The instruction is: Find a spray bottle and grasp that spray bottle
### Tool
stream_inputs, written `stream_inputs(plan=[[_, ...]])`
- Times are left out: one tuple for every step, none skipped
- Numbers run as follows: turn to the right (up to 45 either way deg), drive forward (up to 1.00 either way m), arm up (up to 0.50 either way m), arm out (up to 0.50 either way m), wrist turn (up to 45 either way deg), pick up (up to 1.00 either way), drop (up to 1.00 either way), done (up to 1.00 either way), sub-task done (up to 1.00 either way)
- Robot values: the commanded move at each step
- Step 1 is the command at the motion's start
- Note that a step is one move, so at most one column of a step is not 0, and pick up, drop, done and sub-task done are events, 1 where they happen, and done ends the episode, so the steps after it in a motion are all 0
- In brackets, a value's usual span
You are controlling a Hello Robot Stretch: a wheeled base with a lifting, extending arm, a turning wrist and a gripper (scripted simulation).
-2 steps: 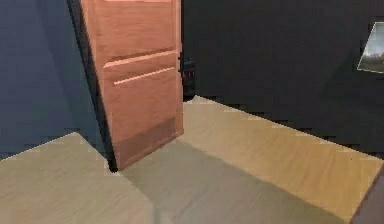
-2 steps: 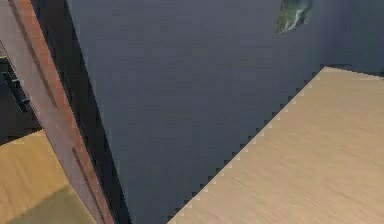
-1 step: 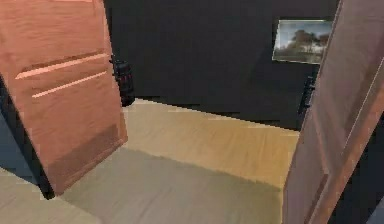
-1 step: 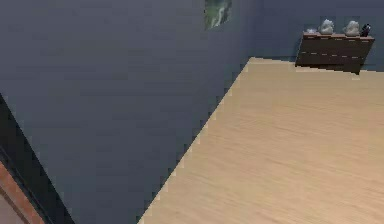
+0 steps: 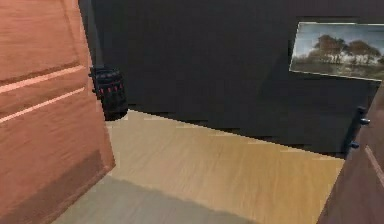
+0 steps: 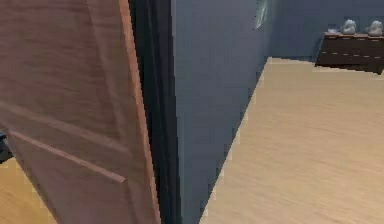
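Claw state: cannot tell; spray bottle: place unknown, search step in hand, so steer clear of reddish-brown panelled wooden door, turn slowly, check pale rounded items atop dark wooden dresser.

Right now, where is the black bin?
On the forward view's left, the black bin stands on the wood floor against the dark wall, right beside the edge of the wooden door.

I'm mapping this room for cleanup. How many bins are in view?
1: a dark bin stands on the floor by the dark wall, just past the wooden door at the forward view's left. The door could hide more.
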Motion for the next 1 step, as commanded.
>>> stream_inputs(plan=[[24.0, 0.00, 0.00, 0.00, 0.0, 0.00, 0.00, 0.00, 0.00]])
